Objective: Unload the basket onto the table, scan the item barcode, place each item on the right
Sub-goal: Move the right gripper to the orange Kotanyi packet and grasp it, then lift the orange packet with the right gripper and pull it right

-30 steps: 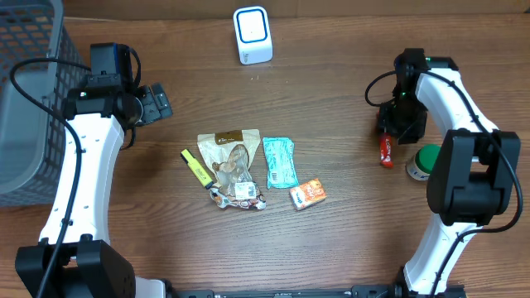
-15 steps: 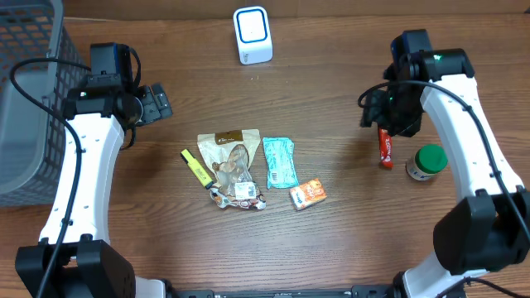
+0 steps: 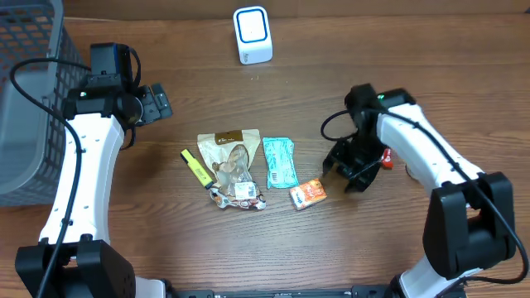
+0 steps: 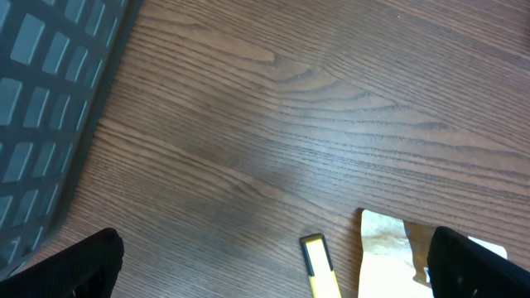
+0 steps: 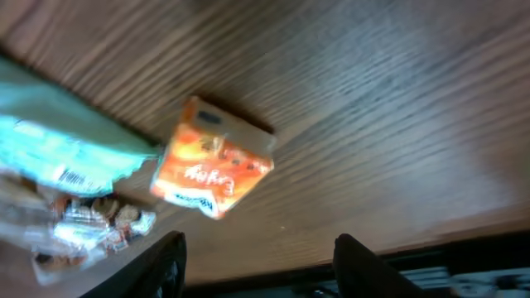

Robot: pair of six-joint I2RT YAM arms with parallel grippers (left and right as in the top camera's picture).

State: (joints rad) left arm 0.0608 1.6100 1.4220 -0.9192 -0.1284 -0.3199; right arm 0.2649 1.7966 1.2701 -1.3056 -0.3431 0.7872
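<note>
The right end effector [image 3: 346, 174] hangs just beside the small orange box [image 3: 307, 194], fingers apart and empty, apparently lining up to pick it (it lies flat on the desk [image 3: 431, 248], on that arm's side). The scanner [image 3: 252, 35] stands well apart at the far edge, so 1 carry seems needed. The left end effector [image 3: 159, 103], wide apart and empty, hangs near the basket [image 3: 25, 99].

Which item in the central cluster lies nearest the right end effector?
The small orange box, close beside the right end effector; the teal packet, brown pouch and yellow marker lie farther away.
</note>
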